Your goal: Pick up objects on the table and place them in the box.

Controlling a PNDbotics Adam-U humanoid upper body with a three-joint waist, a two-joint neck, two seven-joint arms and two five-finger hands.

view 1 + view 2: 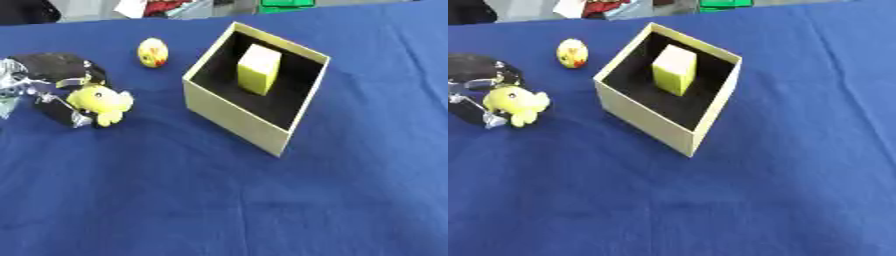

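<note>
1. Left hand (52,92) is in at the left edge of the scene, black with silver parts, low over the blue tabletop (219,200).
2. Its fingers are curled round a small yellow soft toy (101,101), which sits at the right end of the hand, on the side facing the box.
3. The toy bulges out past the fingers; whether it rests on the cloth or is just off it, I cannot tell.
4. To the right of the toy, a short stretch of bare blue cloth, then the box (229,112): pale cream walls, dark inside, open at the top, set cornerwise on the tabletop.
5. Inside the box there is a yellow block (259,69) standing on the dark floor, toward the far part, apart from the near wall.
6. Farther back, between the hand and the box, a yellow ball (152,52) with red markings lies on the cloth, touching neither of them.
7. The ball is just beyond the hand's far side and well short of the box's left wall.
8. Right hand: not to be seen in either view.
9. Near half of the tabletop shows only blue cloth with soft wrinkles.
</note>
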